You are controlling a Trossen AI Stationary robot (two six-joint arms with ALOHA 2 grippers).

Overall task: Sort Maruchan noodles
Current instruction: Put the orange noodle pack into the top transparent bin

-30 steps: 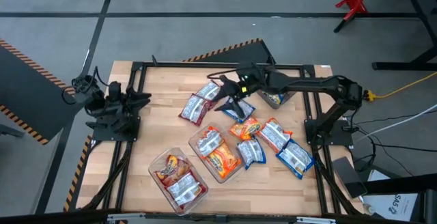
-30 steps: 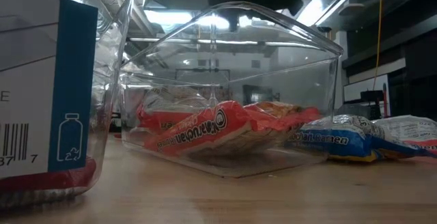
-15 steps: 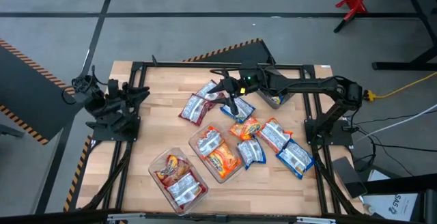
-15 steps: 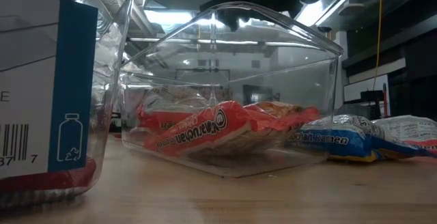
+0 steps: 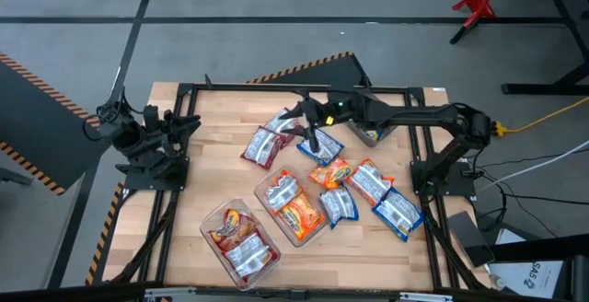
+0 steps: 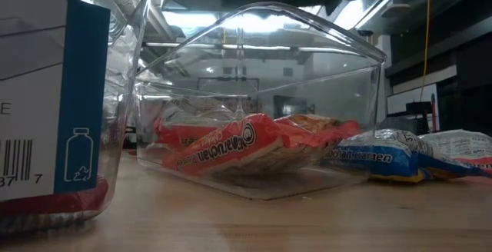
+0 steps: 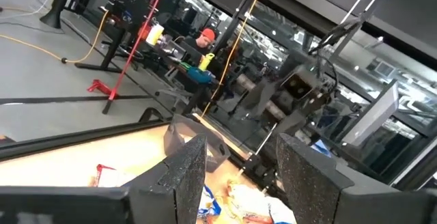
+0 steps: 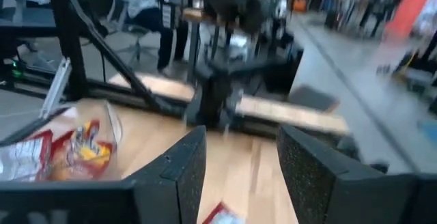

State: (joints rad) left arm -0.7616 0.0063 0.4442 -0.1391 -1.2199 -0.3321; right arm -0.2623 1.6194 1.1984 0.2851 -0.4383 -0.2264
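Observation:
Several Maruchan packets lie flat on the wooden table: two red ones (image 5: 269,142) at the middle, a blue one (image 5: 324,146), an orange one (image 5: 331,173), a red-and-white one (image 5: 369,180) and two blue ones (image 5: 339,205) at the right. One clear tub (image 5: 291,206) holds orange packets (image 6: 246,146); another clear tub (image 5: 242,241) holds red ones. My right gripper (image 5: 299,118) (image 8: 239,138) is open and empty above the far red packets. My left gripper (image 5: 189,125) (image 7: 242,149) is open and empty at the table's left edge.
A dark grey tub (image 5: 368,134) stands at the far right under my right arm. A black frame (image 5: 276,87) runs around the table. Bare wood (image 5: 216,187) shows at the left middle. People sit in the room beyond the table (image 7: 201,39).
My right gripper has gone up a little, staying open. The packets have kept their places.

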